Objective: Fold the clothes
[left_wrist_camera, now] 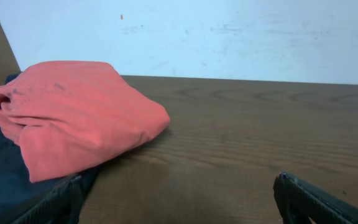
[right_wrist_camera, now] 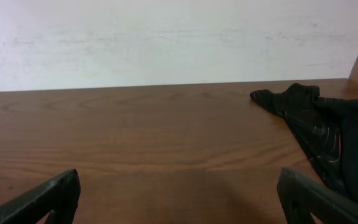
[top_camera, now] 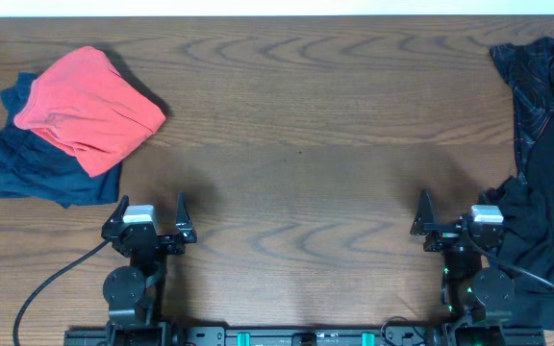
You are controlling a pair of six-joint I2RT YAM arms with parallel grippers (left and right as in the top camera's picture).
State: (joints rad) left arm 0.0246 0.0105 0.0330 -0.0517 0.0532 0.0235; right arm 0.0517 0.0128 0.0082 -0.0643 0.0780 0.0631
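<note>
Wide open and empty, our left gripper (top_camera: 151,205) and right gripper (top_camera: 453,207) hang over the table's (top_camera: 306,144) near edge. At the table's far-left corner we see the coral-red shirt (top_camera: 89,106) bundled atop a navy garment (top_camera: 37,173); black clothes (top_camera: 546,192) sprawl along the table's right edge.

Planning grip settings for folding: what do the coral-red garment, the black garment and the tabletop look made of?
Coral-red folded garment: soft matte knit, likely cotton jersey; it drapes in rounded folds.
Black crumpled garment: thinner fabric, perhaps synthetic; faint reddish lines, slight sheen.
Brown tabletop: smooth wood grain, satin; solid wood or laminate, cannot tell.
</note>
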